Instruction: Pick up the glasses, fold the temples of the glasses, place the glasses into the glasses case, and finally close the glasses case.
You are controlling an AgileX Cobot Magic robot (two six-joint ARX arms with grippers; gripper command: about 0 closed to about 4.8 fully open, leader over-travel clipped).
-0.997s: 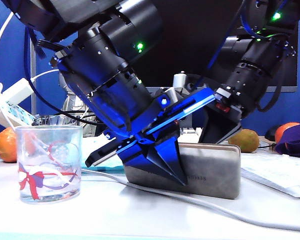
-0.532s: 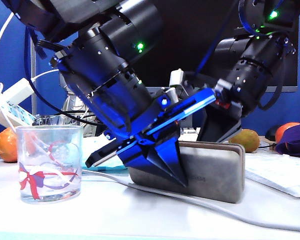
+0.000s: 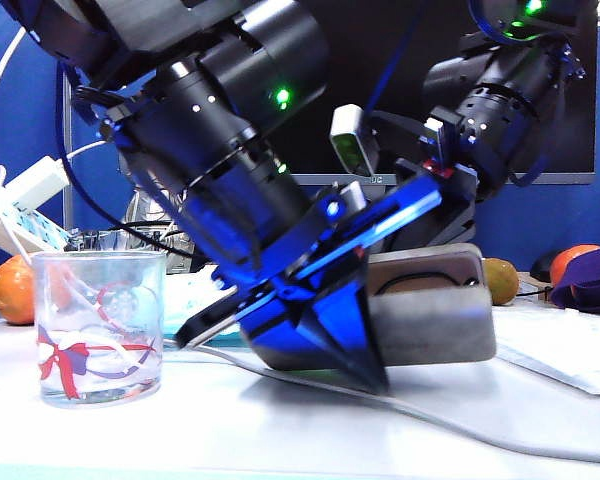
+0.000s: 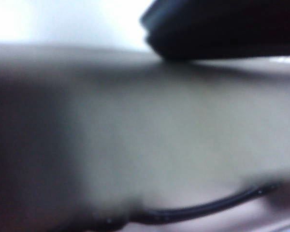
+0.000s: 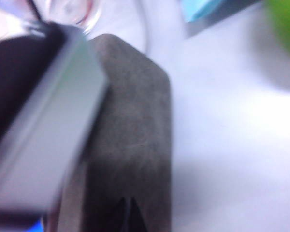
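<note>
The desk (image 3: 280, 440) carries the grey glasses case (image 3: 435, 320) near its middle, lid slightly ajar. The left gripper (image 3: 355, 350), jaws together, presses its tips against the case's front. The right gripper (image 3: 440, 215), also closed, sits behind the case's top. A glass tumbler (image 3: 98, 325) stands toward the desk's left edge.

Ribbon-printed tumbler (image 3: 98, 328) left; oranges (image 3: 10, 289) behind.

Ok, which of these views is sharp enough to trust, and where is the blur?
Exterior view: sharp; the glasses case and tumbler read clearly, blue light on the left gripper. Left wrist view: badly out of focus, only grey case surface and a dark curved line. Right wrist view: soft, the right gripper a blurred foreground slab.
</note>
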